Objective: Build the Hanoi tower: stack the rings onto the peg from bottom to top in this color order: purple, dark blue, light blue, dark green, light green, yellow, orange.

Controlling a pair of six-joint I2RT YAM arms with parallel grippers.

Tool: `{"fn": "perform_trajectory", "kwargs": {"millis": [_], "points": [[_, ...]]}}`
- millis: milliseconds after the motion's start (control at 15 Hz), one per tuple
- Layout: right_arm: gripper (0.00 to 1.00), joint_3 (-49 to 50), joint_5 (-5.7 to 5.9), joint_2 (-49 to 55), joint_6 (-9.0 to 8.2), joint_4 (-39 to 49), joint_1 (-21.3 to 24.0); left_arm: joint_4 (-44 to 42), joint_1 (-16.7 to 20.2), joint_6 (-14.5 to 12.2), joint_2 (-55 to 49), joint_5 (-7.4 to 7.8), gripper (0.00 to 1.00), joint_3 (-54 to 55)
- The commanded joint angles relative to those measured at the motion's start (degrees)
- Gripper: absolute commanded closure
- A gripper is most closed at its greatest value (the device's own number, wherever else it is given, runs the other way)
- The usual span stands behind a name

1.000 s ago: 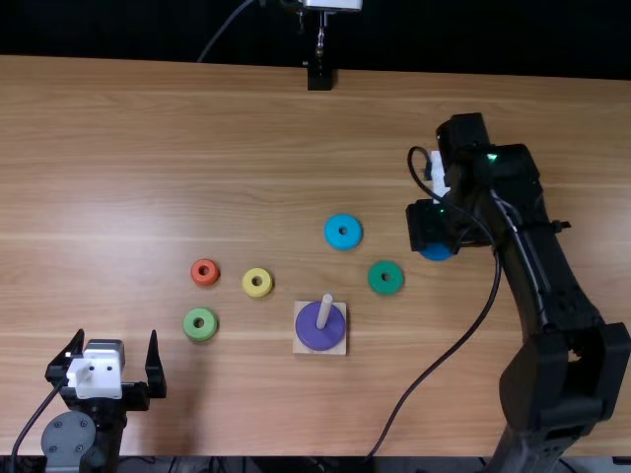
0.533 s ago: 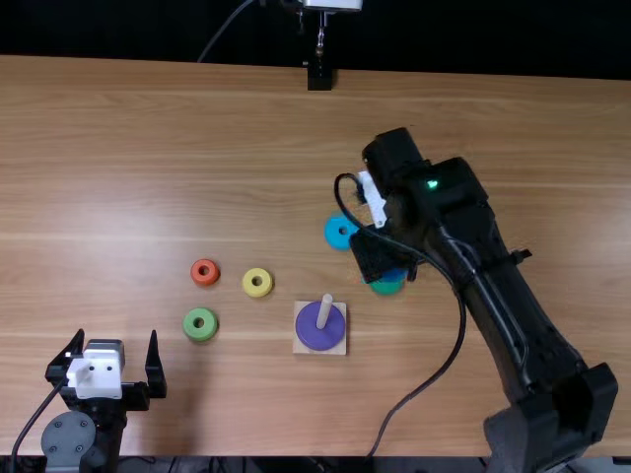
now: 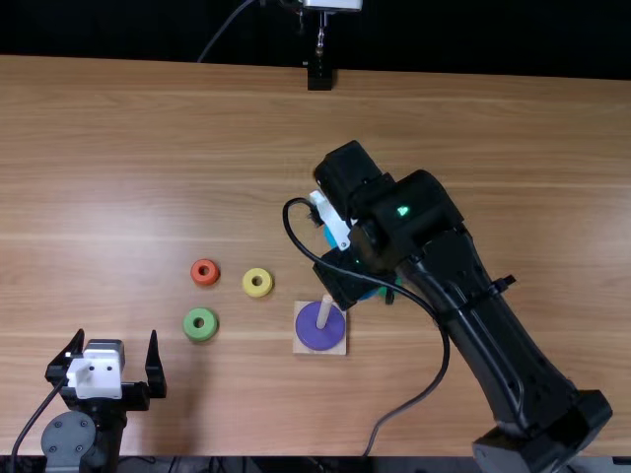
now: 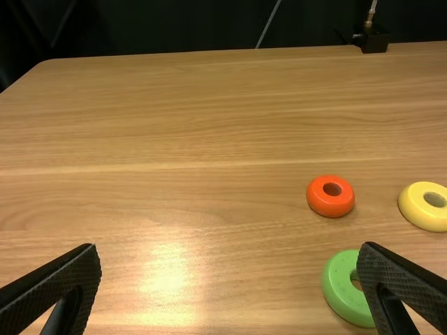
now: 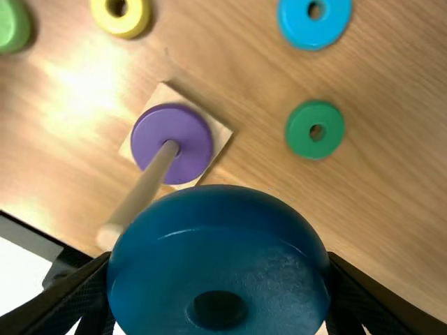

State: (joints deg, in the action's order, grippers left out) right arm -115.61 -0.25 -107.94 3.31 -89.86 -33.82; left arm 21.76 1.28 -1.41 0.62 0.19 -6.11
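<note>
Right gripper [image 3: 341, 280] pinches dark blue ring [image 5: 220, 251] between its fingers, near peg [image 3: 324, 312]. Purple ring [image 3: 312, 337] sits around peg, on wooden base [image 3: 336, 351]. Left gripper [image 3: 115, 338] spread wide, well left of peg. Light green [image 3: 189, 326], yellow [image 3: 248, 284], orange [image 3: 204, 281] rings lie left of peg; dark green ring [image 5: 299, 132] lies right of peg, light blue ring [image 5: 290, 24] beyond peg.

A flat purple ring [image 3: 315, 338] circles the pale wooden peg [image 3: 324, 310], top view's lower centre. The glossy dark blue ring [image 5: 220, 244] is aloft nearby.
</note>
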Motion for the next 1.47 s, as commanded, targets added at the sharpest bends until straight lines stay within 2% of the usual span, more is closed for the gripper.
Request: {"fn": "perform_trajectory", "kwargs": {"millis": [0,200,467,1133,1400], "points": [[1.00,-1.9,-0.17,2.4,1.33,-0.1,-1.6,3.8,0.5,-0.2,-0.6,-0.19,0.00,6.1],[1.00,-1.6,-0.17,4.3,1.12,-0.1,-4.5,3.8,0.5,-0.2,-0.6,-0.19,0.00,6.1],[1.00,-1.1,-0.17,4.2,0.70,-0.1,-5.8,3.8,0.5,-0.2,-0.6,-0.19,0.00,6.1],[1.00,0.2,-0.07,2.7,0.17,0.0,-5.8,3.8,0.5,-0.2,-0.6,-0.19,0.00,6.1],[1.00,4.4,-0.07,2.7,-0.04,0.2,-5.8,3.8,0.5,-0.2,-0.6,-0.19,0.00,6.1]]}}
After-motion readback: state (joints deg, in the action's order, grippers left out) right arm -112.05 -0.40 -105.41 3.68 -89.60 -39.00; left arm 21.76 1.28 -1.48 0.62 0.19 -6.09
